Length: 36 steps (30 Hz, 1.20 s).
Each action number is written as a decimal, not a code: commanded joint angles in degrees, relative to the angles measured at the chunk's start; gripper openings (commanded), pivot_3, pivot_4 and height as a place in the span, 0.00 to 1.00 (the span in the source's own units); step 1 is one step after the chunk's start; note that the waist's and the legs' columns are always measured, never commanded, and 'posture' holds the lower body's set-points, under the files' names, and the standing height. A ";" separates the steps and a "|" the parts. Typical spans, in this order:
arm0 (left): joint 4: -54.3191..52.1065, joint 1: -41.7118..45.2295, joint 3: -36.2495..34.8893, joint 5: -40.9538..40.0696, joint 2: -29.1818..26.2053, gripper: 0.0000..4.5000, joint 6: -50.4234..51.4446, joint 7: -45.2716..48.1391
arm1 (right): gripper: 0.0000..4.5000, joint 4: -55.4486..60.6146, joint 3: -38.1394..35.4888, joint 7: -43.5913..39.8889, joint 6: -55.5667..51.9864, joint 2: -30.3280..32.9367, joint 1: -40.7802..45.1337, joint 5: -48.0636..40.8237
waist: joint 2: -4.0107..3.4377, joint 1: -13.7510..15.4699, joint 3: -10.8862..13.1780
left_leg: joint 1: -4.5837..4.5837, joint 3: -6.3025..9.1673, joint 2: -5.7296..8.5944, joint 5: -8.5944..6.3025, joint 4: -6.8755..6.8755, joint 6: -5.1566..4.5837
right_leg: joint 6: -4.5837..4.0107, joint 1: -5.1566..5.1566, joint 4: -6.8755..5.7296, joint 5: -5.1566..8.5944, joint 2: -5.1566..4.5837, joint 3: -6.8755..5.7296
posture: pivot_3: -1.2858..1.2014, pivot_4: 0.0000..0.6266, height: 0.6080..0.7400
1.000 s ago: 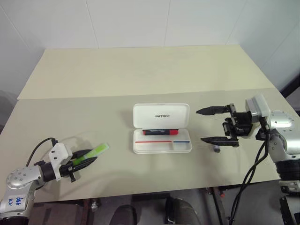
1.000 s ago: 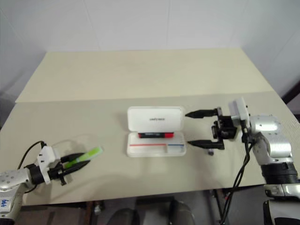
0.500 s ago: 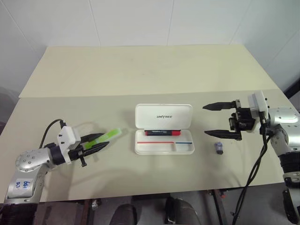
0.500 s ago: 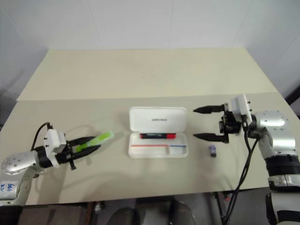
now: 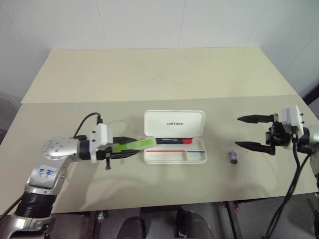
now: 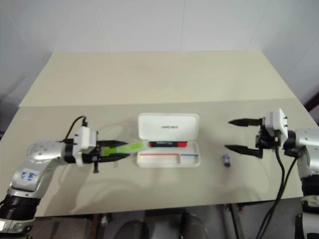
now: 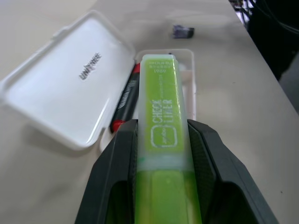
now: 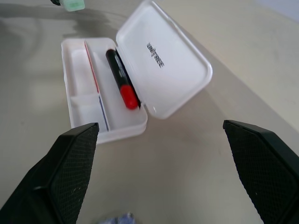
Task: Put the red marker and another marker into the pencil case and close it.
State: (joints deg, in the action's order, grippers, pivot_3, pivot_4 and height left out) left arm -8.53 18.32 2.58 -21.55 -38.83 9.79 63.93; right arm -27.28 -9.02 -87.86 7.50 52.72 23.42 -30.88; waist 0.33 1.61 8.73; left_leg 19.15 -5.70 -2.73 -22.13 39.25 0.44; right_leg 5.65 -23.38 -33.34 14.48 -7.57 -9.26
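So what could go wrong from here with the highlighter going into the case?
The highlighter, clamped in the left gripper, juts far past the fingertips, so its tip could knock the case edge and shove the box. The red marker already lies in the tray by the hinge; dropped on top of it, the highlighter might stop the lid closing.

Green highlighter [image 7: 166, 140] pinched between the left gripper's [image 7: 163, 154] black fingers, pointing at the open white case [image 7: 79, 88] with a red marker [image 7: 126, 100] inside.

A small purple-grey stubby piece [image 5: 233, 157] — lying alone (on its side) — on the beige table [image 5: 149, 74].
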 commanded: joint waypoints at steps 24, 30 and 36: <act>10.22 11.50 12.78 9.53 14.07 0.25 0.74 -2.51 | 1.00 21.11 -10.86 10.55 -5.62 -0.04 -16.59 -0.97 | 0.07 -0.11 -0.02 | -0.01 -0.03 0.00 0.01 0.15 -0.01 | 0.05 0.05 0.05 -0.02 0.03 0.04 | 0.52 0.24 1.00; 9.60 10.41 13.84 10.57 13.45 0.25 1.44 -2.46 | 1.00 22.11 -10.66 10.99 -6.35 -0.23 -16.40 -0.93 | 0.07 -0.07 -0.02 | -0.01 0.00 0.00 0.01 0.21 -0.01 | 0.05 0.09 0.04 -0.03 0.03 0.03 | 0.52 0.24 1.00; 8.28 9.80 13.18 10.48 11.93 0.25 3.03 -2.52 | 1.00 22.43 -10.45 11.05 -6.69 -0.42 -16.11 -0.80 | 0.07 -0.08 -0.02 | -0.01 0.03 0.00 0.01 0.26 -0.01 | 0.05 0.12 0.04 -0.03 0.02 0.03 | 0.52 0.24 1.00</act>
State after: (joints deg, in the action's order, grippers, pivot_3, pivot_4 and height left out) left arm 2.42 28.45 16.51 -10.97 -26.21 12.52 61.47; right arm -6.69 -17.83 -77.26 0.97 52.38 6.98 -30.88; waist 0.41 1.53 8.71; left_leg 19.14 -5.66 -2.73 -22.12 39.50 0.43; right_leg 5.70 -23.26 -33.30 14.45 -7.54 -9.23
